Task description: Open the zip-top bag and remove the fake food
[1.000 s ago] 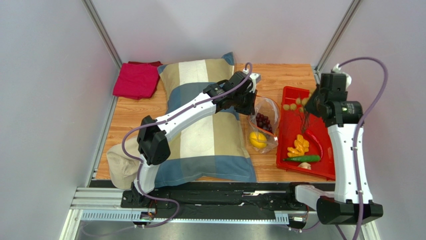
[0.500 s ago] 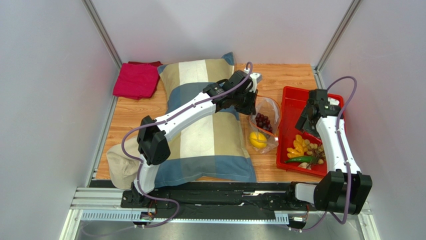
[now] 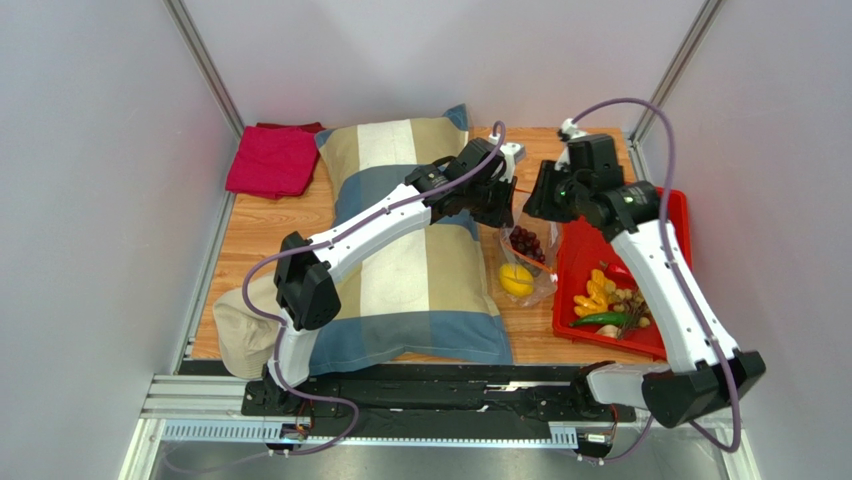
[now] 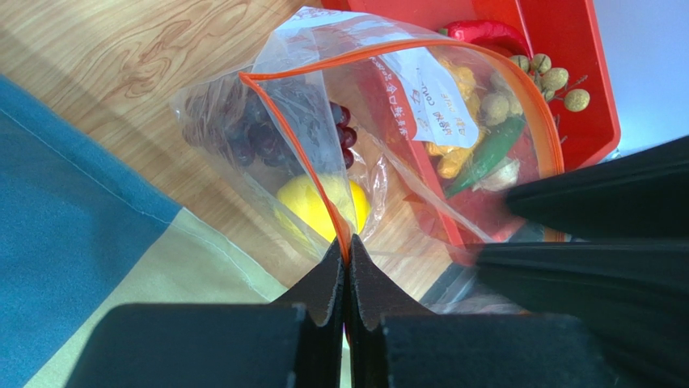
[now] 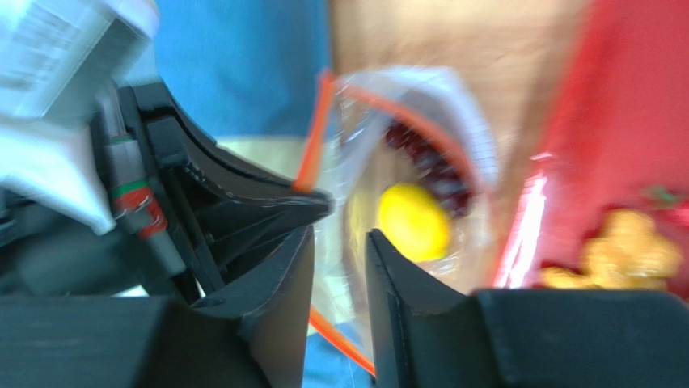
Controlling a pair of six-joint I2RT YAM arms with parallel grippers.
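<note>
Clear plastic formed the zip-top bag (image 4: 388, 121), which lay on the wooden table (image 3: 270, 225) between the pillow (image 3: 400, 280) and the red tray (image 3: 585, 215), its mouth gaping. It contained a yellow lemon (image 4: 323, 206) and a dark grape bunch (image 4: 259, 133). The left gripper (image 4: 348, 250) was pressed together on the red-orange zip strip (image 4: 243, 78). The right gripper (image 5: 340, 234) stood at the opposite rim, fingers narrowly parted. The tray held a green vegetable (image 3: 605, 319), orange-yellow pieces (image 3: 592, 292) and small round fruits (image 4: 555, 78).
</note>
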